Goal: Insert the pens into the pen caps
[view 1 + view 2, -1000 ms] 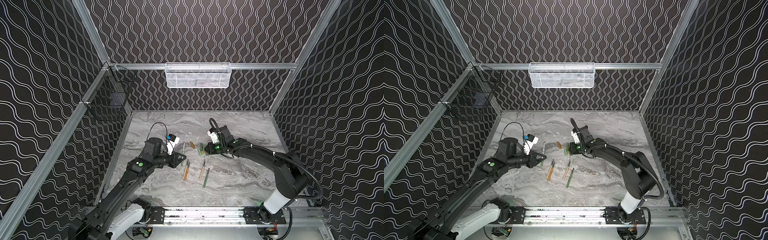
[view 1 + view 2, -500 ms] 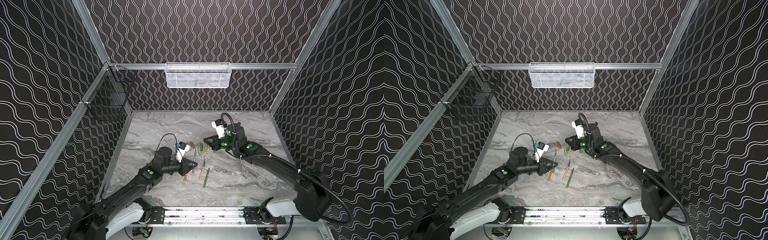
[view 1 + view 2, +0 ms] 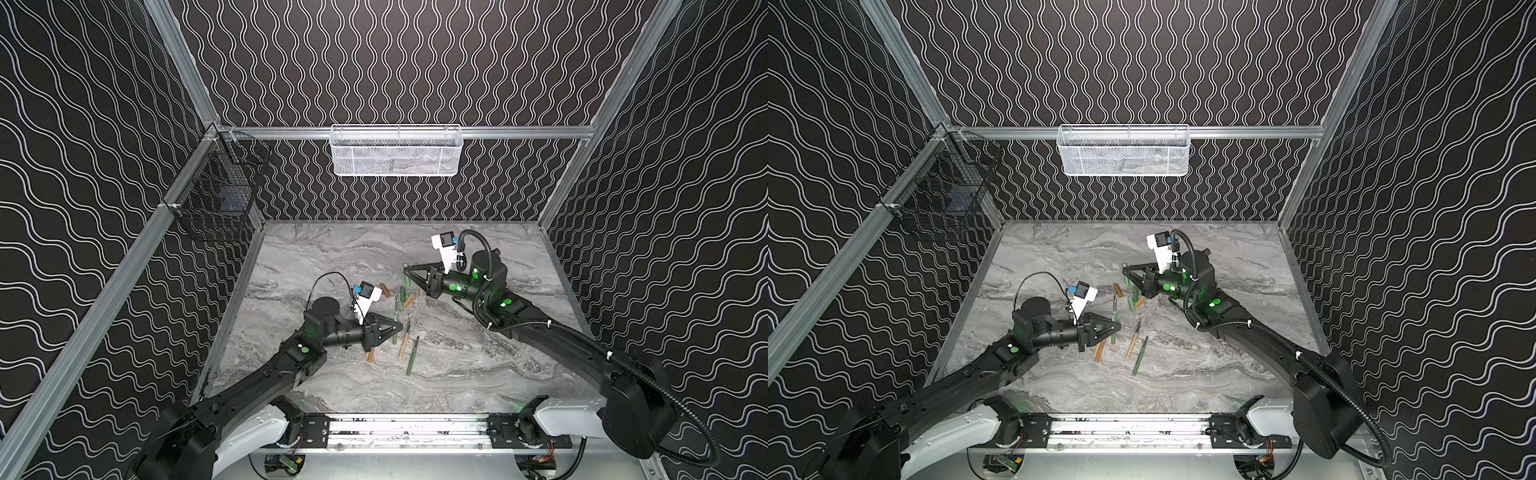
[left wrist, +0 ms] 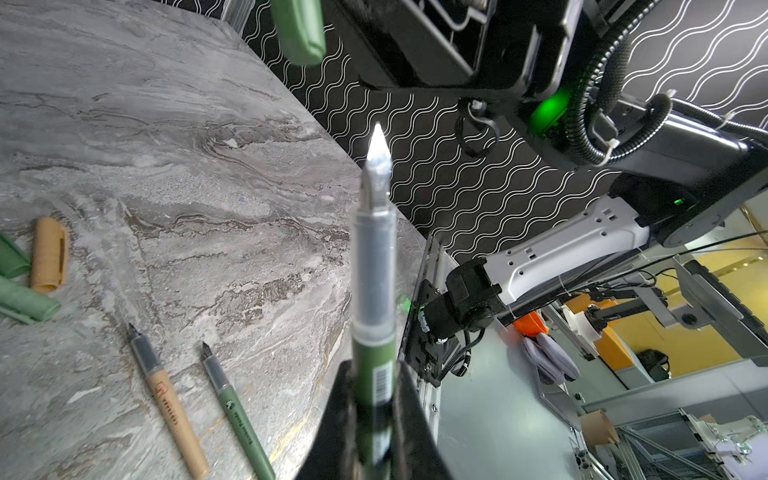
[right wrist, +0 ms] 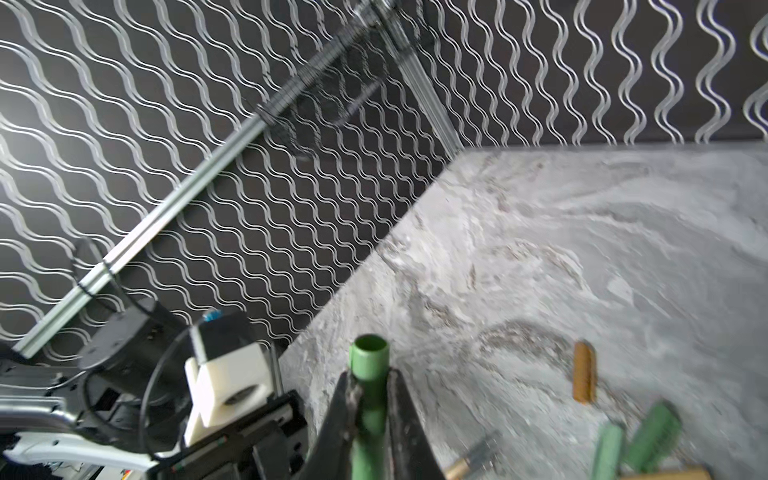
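Left gripper [image 3: 399,328] farther right, tight on green pen [image 4: 373,291]; right gripper [image 3: 407,271] tight on cap [image 5: 369,365]; open marble [image 3: 353,249] behind.

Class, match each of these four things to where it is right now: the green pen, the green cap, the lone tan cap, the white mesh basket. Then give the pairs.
Things
1. green pen
2. green cap
3. tan cap
4. white mesh basket

Places
A. hanging on the back wall
B. lying loose on the table
C. clamped between the fingers of the left gripper
D. clamped between the fingers of the right gripper

Pairs: 1-C, 2-D, 3-B, 4-A
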You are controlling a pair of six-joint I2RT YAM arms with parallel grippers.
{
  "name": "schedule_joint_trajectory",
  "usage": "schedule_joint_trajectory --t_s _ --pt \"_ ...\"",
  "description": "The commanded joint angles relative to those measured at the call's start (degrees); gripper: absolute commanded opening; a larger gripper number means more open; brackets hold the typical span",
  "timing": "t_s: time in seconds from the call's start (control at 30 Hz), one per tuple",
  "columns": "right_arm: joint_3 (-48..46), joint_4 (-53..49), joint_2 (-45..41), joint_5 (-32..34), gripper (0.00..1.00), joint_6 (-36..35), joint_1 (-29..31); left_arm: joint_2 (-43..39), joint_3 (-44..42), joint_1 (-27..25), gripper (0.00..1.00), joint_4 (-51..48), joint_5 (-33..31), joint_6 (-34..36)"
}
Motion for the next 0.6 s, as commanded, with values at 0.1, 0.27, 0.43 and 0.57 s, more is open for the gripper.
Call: schedule_joint_trajectory --t_s 0.1,0.27,0.43,0.57 --pt "0.42 8.70 1.07 -5.92 0.10 2.79 0.47 -1.06 0.13 -0.04 0.00 2.32 -0.22 0.13" --pt "-0.41 13.13 1.37 -8.05 0.10 4.30 1.31 -1.36 0.33 -0.06 0.00 2.09 -0.21 0.27" --pt "-0.04 13.21 1.58 -8.93 0.10 3.96 2.06 -1.98 0.24 -0.01 0.00 2.09 -0.17 0.32" --pt "0.03 13.53 1.76 -9.74 0.10 4.19 2.43 -2.24 0.24 0.00 0.00 2.12 -0.26 0.43"
